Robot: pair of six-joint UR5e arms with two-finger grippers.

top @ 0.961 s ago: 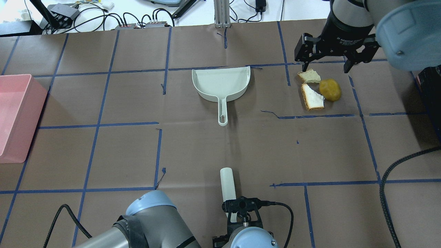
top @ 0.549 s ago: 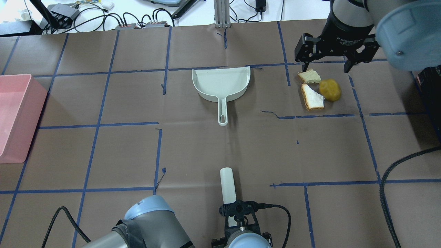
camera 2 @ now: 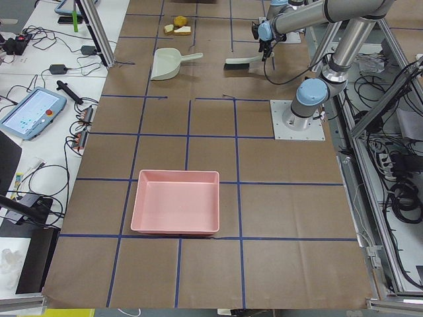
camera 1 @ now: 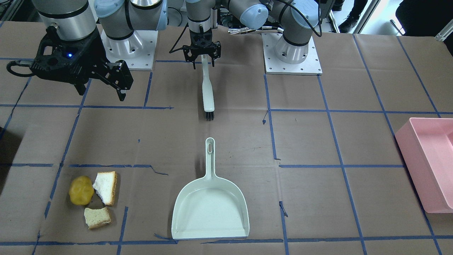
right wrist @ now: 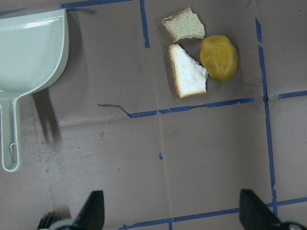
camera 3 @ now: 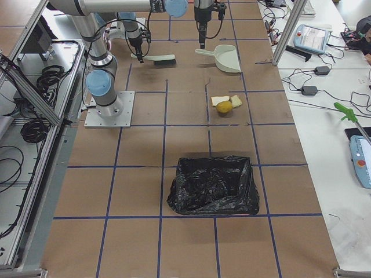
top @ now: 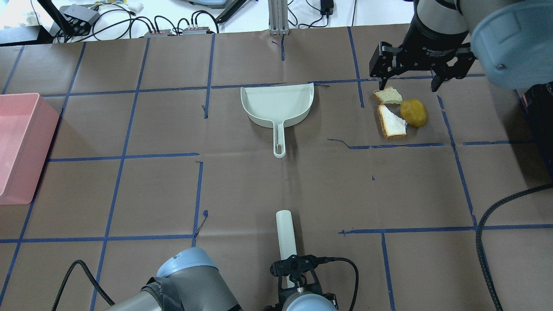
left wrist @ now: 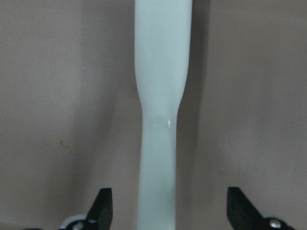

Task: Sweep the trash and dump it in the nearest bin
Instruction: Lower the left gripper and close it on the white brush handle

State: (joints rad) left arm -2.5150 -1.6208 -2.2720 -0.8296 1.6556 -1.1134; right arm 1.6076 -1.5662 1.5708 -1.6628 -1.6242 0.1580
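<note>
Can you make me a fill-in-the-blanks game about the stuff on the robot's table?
1. The left gripper is open around the handle of the ____.
2. Beside the yellow potato lie ____ pieces of bread.
3. The dustpan has ____ inside it.
4. The bin on the robot's left is coloured ____.

Missing words: brush, two, nothing, pink.

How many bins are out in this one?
2. A pink bin sits far out on the robot's left side; a black bag-lined bin sits far out on its right side.

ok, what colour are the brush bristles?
Black bristles; the rest of the brush is white. The exterior front-facing view shows it best.
</note>
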